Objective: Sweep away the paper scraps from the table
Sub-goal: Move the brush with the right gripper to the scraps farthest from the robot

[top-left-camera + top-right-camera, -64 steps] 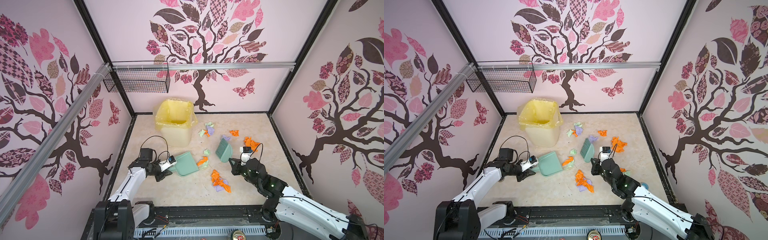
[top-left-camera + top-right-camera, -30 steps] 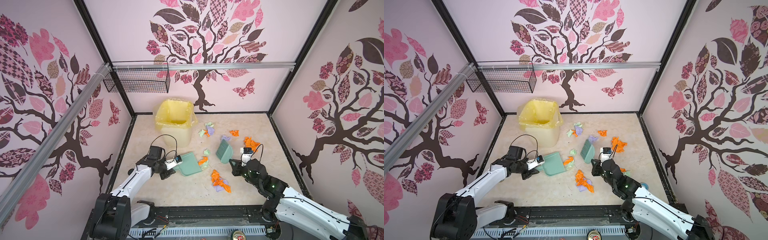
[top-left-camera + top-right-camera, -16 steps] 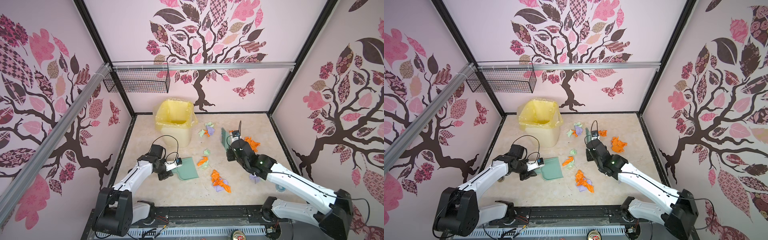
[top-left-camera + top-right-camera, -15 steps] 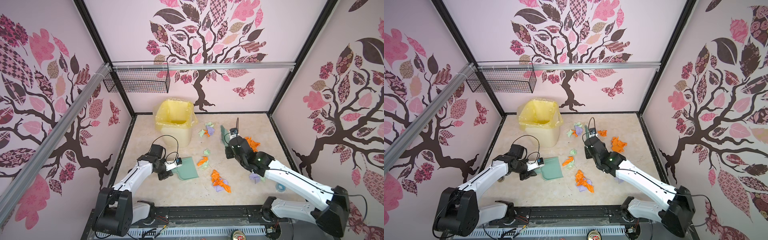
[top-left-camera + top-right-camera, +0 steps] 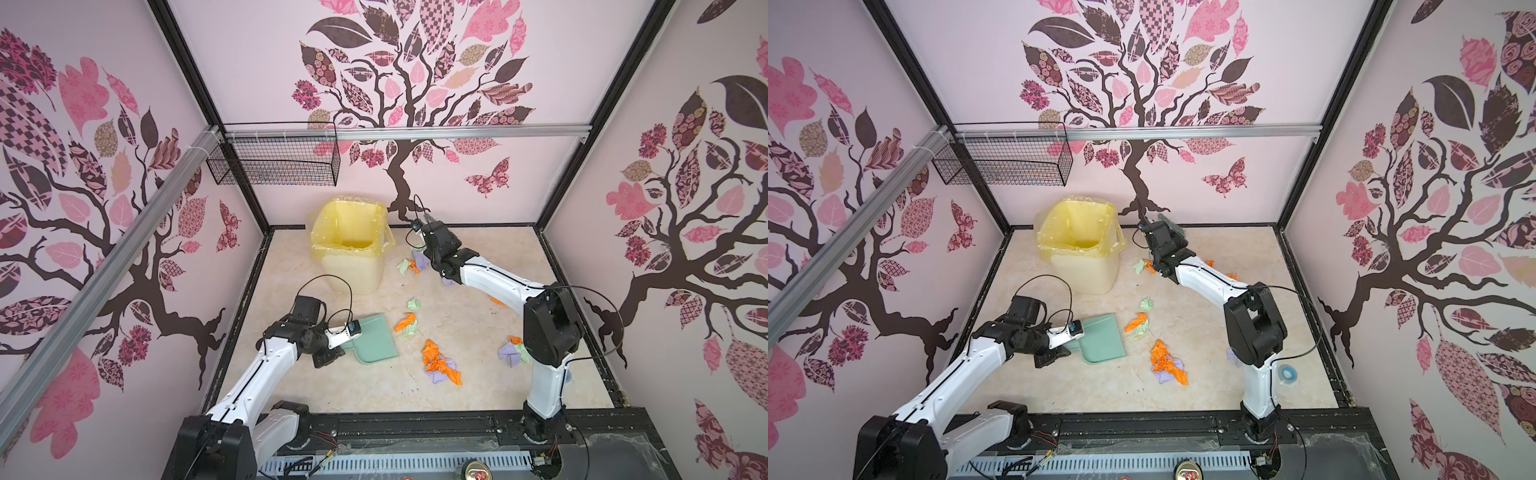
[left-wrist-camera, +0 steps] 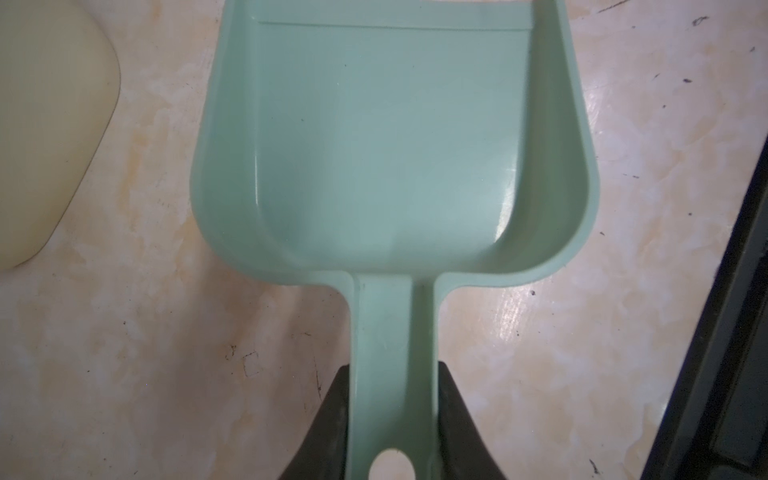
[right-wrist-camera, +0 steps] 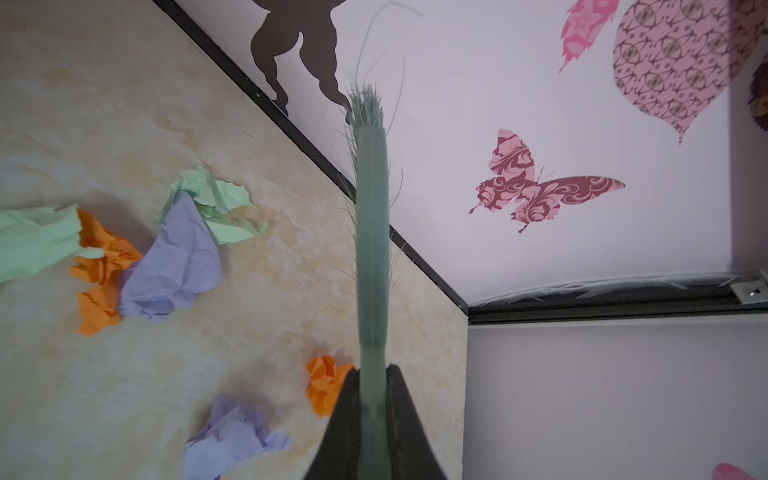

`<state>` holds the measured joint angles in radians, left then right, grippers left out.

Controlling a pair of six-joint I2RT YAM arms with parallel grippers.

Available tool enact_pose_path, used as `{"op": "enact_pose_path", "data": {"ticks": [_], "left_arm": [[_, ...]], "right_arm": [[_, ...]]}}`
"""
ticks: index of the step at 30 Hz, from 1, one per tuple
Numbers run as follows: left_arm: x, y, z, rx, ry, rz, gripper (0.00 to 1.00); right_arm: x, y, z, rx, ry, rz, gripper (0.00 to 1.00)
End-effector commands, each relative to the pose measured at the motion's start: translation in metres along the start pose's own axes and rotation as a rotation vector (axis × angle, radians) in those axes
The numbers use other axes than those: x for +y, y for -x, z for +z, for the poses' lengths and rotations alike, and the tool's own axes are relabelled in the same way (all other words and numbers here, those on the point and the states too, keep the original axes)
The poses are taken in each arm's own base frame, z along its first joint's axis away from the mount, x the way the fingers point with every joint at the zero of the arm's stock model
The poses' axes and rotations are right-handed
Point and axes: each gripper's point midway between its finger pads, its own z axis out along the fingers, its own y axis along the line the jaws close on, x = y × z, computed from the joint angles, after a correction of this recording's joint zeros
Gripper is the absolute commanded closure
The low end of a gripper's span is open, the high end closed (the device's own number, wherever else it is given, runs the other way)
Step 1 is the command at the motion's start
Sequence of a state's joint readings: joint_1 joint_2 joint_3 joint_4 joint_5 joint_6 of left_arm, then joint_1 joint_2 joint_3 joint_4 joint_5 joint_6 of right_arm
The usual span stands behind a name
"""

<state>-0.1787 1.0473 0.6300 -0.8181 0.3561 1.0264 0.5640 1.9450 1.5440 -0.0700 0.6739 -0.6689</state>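
Crumpled orange, lavender and pale green paper scraps lie over the beige table (image 5: 478, 395): a pile (image 5: 440, 365) in the middle front, a wad (image 5: 406, 323) off the dustpan's mouth, a group (image 5: 411, 264) by the bin, and more (image 5: 513, 353) at the right. My left gripper (image 6: 392, 374) is shut on the handle of the teal dustpan (image 6: 390, 145), which lies flat and empty (image 5: 372, 338). My right gripper (image 7: 372, 374) is shut on the teal brush (image 7: 372, 249), held above the table near the back wall (image 5: 428, 232), with scraps (image 7: 174, 257) beside it.
A yellow-lined bin (image 5: 349, 253) stands at the back left, just behind the dustpan. A wire basket (image 5: 274, 160) hangs on the back wall rail. A blue tape roll (image 5: 1286, 372) lies behind the right arm's base. A black frame (image 7: 316, 153) edges the table.
My right arm has carried the brush from mid-table right to the back wall beside the bin. The left gripper has held the dustpan in much the same place.
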Motion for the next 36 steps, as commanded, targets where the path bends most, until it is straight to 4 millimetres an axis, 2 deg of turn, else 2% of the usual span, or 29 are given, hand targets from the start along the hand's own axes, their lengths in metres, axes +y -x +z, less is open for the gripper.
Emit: {"op": "enact_pose_path", "data": {"ticks": [1, 3, 7, 10, 14, 18, 22, 28, 33, 36], "left_arm": [[-0.014, -0.002, 0.004, -0.019, -0.04, -0.024, 0.92], [-0.016, -0.001, 0.004, -0.026, -0.048, -0.029, 0.92], [-0.017, 0.001, 0.004, -0.034, -0.062, -0.031, 0.92], [-0.018, 0.001, 0.004, -0.035, -0.064, -0.031, 0.92], [-0.019, -0.001, 0.006, -0.036, -0.068, -0.031, 0.92], [-0.021, -0.002, 0.008, -0.035, -0.076, -0.036, 0.92], [-0.021, -0.003, 0.01, -0.035, -0.079, -0.033, 0.93], [-0.019, -0.003, 0.012, -0.032, -0.084, -0.038, 0.92], [-0.019, -0.001, 0.011, -0.037, -0.082, -0.04, 0.93], [-0.018, -0.001, 0.013, -0.04, -0.076, -0.039, 0.93]], "right_arm": [[-0.006, 0.028, 0.019, -0.109, -0.044, -0.12, 1.0], [0.0, 0.026, 0.035, -0.12, -0.019, -0.164, 1.0], [0.026, 0.019, 0.062, -0.142, 0.08, -0.295, 1.0], [0.035, 0.018, 0.079, -0.12, 0.097, -0.36, 1.0], [0.047, 0.014, 0.094, -0.107, 0.124, -0.435, 1.0], [0.067, -0.003, 0.1, -0.086, 0.178, -0.474, 1.0], [0.093, -0.024, 0.099, -0.072, 0.237, -0.532, 1.0], [0.122, -0.034, 0.087, -0.087, 0.297, -0.614, 1.0], [0.134, -0.041, 0.071, -0.086, 0.317, -0.671, 1.0], [0.138, -0.049, 0.053, -0.089, 0.34, -0.7, 1.0]]}}
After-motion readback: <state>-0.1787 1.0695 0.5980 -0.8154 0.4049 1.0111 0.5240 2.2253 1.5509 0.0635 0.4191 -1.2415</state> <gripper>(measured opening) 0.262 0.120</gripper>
